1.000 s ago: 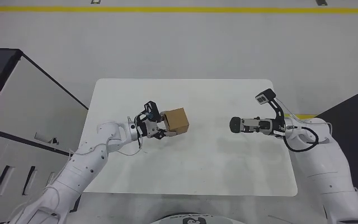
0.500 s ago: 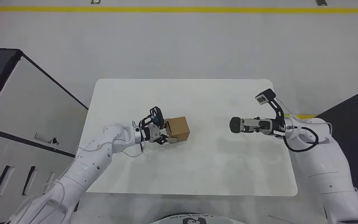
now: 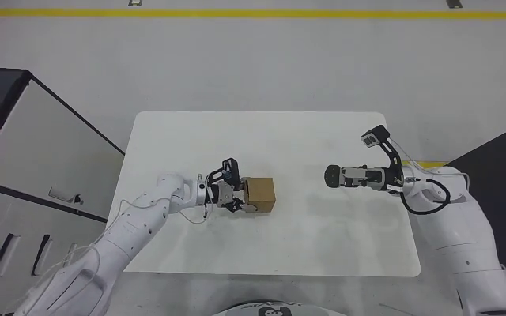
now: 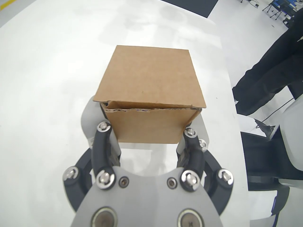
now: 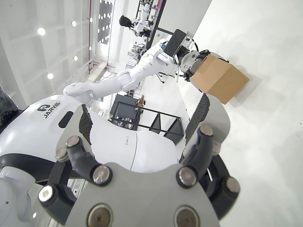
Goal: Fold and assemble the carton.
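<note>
My left gripper (image 3: 239, 197) is clamped on the small brown cardboard carton's (image 3: 259, 194) side walls, mid white table (image 3: 316, 237). It looks light and bendy, so squeeze softly. My right gripper (image 3: 334, 175) is spread apart, empty.

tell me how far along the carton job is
Done, apparently: the carton is folded into a box shape. In hand: the left gripper is shut on its two sides, over the table. Remaining: the top flap looks gapped at its near edge and may need pressing; the right gripper is open, apart.
</note>
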`<state>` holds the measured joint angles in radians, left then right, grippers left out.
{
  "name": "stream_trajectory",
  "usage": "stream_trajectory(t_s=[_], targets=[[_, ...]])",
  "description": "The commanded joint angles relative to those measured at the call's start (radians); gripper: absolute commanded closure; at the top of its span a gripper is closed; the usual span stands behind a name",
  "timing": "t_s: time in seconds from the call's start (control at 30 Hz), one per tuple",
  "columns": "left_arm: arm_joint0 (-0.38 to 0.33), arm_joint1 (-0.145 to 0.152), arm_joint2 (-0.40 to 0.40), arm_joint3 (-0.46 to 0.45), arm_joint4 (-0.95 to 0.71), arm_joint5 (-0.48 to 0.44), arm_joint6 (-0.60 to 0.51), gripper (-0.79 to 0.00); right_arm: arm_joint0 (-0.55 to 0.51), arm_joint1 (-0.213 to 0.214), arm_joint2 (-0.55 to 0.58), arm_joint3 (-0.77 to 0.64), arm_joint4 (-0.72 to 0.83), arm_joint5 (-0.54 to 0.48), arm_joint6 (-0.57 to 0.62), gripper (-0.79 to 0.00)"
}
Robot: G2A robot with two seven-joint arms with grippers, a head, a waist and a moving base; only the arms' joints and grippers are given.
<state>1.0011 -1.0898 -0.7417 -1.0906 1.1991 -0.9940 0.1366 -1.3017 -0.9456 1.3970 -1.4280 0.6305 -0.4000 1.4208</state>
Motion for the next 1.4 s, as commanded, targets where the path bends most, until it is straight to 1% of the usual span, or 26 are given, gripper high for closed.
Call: stream_trajectory(t_s=[0.0,0.17,0.23,0.3,0.43,0.57,0.73,1.0,1.2,1.3,1.33,1.37], targets=[[-0.009,-0.004,0.006,0.017,0.022,0.022,0.002,0.000,0.000,0.000,0.000,0.000,0.000,0.000,0.000,-0.785],[-0.008,-0.004,0.006,0.016,0.022,0.028,0.001,0.000,0.000,0.000,0.000,0.000,0.000,0.000,0.000,-0.785],[0.001,-0.003,0.003,-0.011,0.040,0.045,0.011,0.000,0.000,0.000,0.000,0.000,0.000,0.000,0.000,-0.785],[0.000,-0.003,0.000,-0.001,0.052,0.059,0.007,0.000,0.000,0.000,0.000,0.000,0.000,0.000,0.000,-0.785],[-0.009,-0.012,0.007,0.015,0.049,0.048,0.048,0.000,0.000,0.000,0.000,0.000,0.000,0.000,0.000,-0.785],[-0.027,-0.025,0.020,0.045,0.081,0.078,0.095,0.000,0.000,0.000,0.000,0.000,0.000,0.000,0.000,-0.785],[-0.058,-0.045,0.054,0.100,0.139,0.083,0.146,0.000,0.000,0.000,0.000,0.000,0.000,0.000,0.000,-0.785],[-0.095,-0.077,0.092,0.184,0.171,0.090,0.226,0.000,0.000,0.000,0.000,0.000,0.000,0.000,0.000,-0.785],[-0.113,-0.099,0.111,0.241,0.173,0.100,0.258,0.000,0.000,0.000,0.000,0.000,0.000,0.000,0.000,-0.785],[-0.119,-0.110,0.121,0.266,0.175,0.104,0.266,-0.037,0.000,0.000,0.000,0.000,0.000,0.000,0.000,-0.785],[-0.121,-0.113,0.123,0.275,0.174,0.106,0.269,-0.120,0.000,0.000,0.000,0.000,0.000,0.000,0.000,-0.785],[-0.123,-0.117,0.126,0.284,0.174,0.105,0.270,-0.145,0.000,0.000,0.000,0.000,0.000,0.000,0.000,-0.785]])
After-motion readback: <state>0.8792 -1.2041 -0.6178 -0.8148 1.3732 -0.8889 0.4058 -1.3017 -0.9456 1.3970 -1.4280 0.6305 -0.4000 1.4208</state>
